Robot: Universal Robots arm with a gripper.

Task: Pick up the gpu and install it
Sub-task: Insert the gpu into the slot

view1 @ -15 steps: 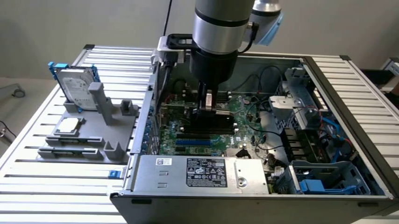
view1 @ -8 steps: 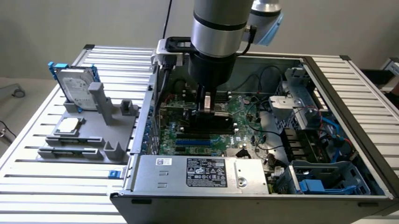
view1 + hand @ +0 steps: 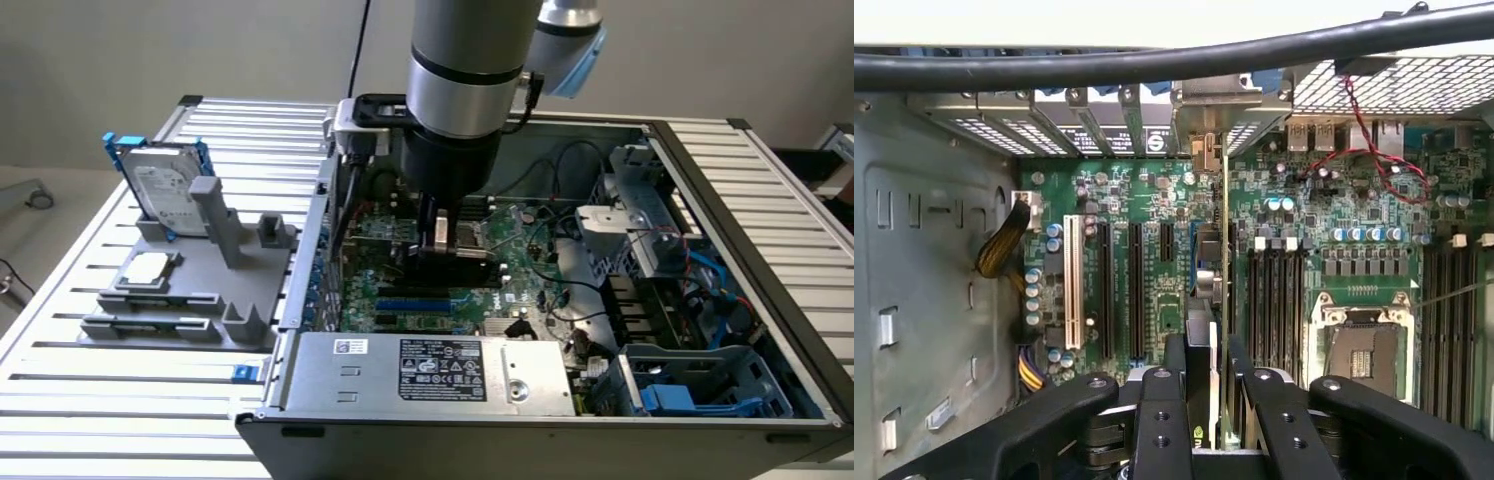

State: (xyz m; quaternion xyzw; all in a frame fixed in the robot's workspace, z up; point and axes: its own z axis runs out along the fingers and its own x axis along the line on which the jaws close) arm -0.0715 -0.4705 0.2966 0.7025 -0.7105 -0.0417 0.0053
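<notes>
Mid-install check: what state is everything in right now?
gpu: on edge, gripped, low over the motherboard; seating unclear.
claw: shut on gpu.
computer case: open, side panel off.
hard drive: standing upright outside the case.
memory slots: empty.

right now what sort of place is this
Probably a robotics lab test bench: an open computer case on a slatted aluminium table, a grey fixture holding a hard drive, and a robot arm whose gripper holds the gpu.

The gpu (image 3: 462, 267) stands edge-on inside the case (image 3: 534, 445) (hard drive (image 3: 167, 190) at the exterior view's left).
</notes>
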